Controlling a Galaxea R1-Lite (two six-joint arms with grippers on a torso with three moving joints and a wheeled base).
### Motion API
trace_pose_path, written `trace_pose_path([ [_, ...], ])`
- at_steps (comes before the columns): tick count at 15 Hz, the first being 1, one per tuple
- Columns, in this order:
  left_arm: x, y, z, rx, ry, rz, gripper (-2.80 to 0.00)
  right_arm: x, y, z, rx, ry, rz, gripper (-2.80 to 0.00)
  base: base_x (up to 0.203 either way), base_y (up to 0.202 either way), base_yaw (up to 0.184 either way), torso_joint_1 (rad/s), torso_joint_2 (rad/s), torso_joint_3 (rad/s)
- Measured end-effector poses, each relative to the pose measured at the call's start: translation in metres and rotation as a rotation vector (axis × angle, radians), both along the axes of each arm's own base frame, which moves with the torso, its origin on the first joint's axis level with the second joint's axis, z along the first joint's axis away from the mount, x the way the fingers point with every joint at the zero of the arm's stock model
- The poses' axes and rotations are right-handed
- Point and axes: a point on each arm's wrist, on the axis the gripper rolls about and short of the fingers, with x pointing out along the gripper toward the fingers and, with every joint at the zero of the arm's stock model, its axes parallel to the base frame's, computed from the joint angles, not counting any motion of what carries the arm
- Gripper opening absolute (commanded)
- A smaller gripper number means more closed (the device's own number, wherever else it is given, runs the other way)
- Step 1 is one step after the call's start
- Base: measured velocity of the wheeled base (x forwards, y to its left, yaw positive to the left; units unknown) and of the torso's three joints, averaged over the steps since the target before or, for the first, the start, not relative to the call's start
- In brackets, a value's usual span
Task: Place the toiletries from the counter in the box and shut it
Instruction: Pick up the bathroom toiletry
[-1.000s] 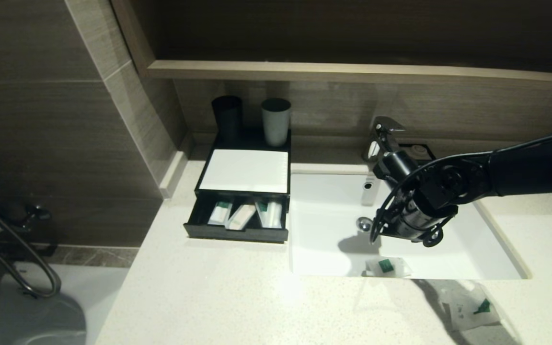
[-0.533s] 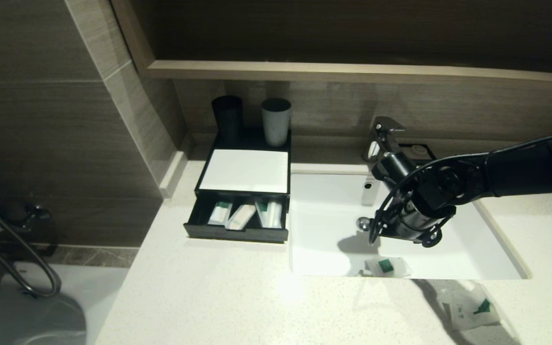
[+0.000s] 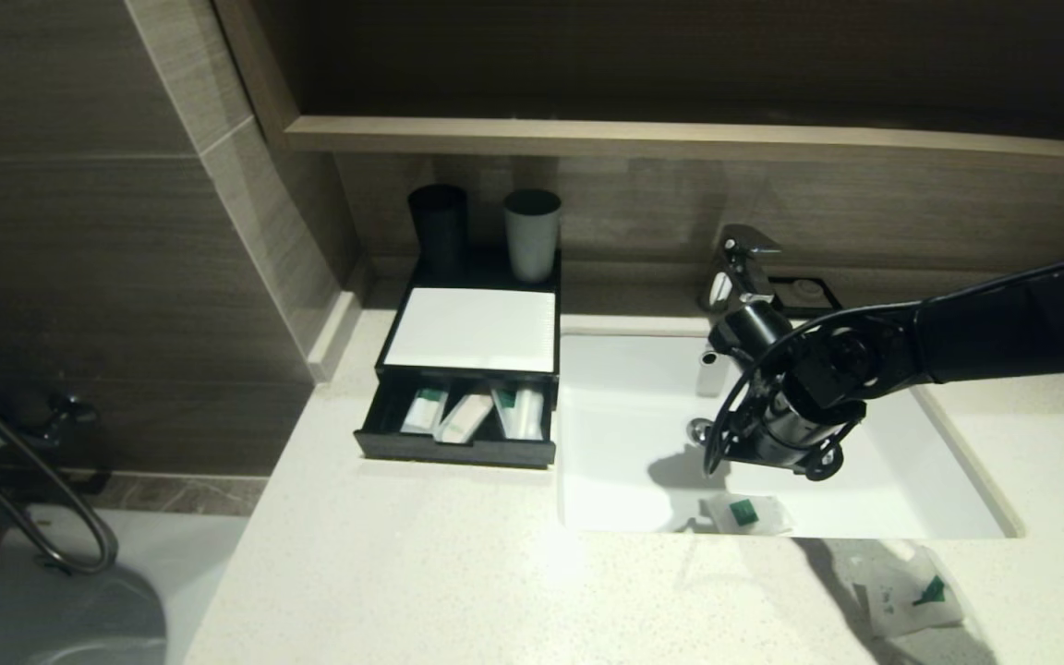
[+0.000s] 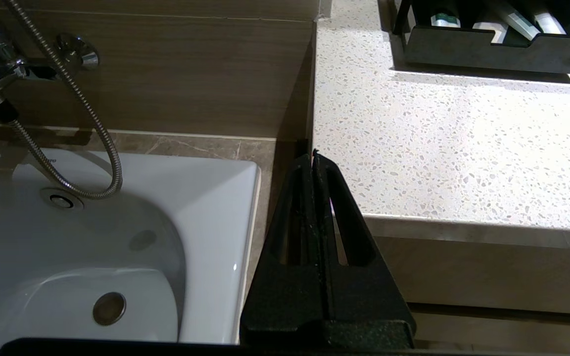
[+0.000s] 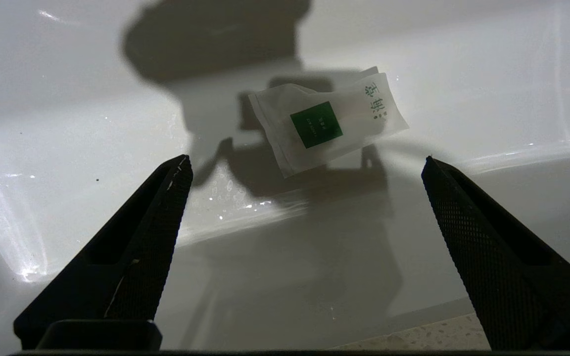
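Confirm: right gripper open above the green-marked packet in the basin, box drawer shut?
Not quite. The head view shows the box drawer pulled open with packets inside. The rest holds: right gripper open above the green-marked packet in the basin.

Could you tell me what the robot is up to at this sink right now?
It is tidying toiletries into the black box, whose drawer stands open with several packets inside. The right hand hangs open over the basin, just above a squarish packet with a green mark lying inside by the near wall; nothing is gripped. Another packet lies on the counter near the front edge. The left hand is parked shut beside the counter's end, near the bathtub.
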Motion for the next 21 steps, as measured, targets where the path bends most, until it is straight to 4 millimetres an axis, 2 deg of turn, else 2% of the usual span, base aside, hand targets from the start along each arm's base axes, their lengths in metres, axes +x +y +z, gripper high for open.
trace_pose_path([
  [21,0.0,0.0,0.0,0.0,0.0,0.0,-2.8,0.011,0.006,-0.015,0.011,0.032,0.011,0.0,0.0,0.0,0.0,0.0,0.0,0.0],
])
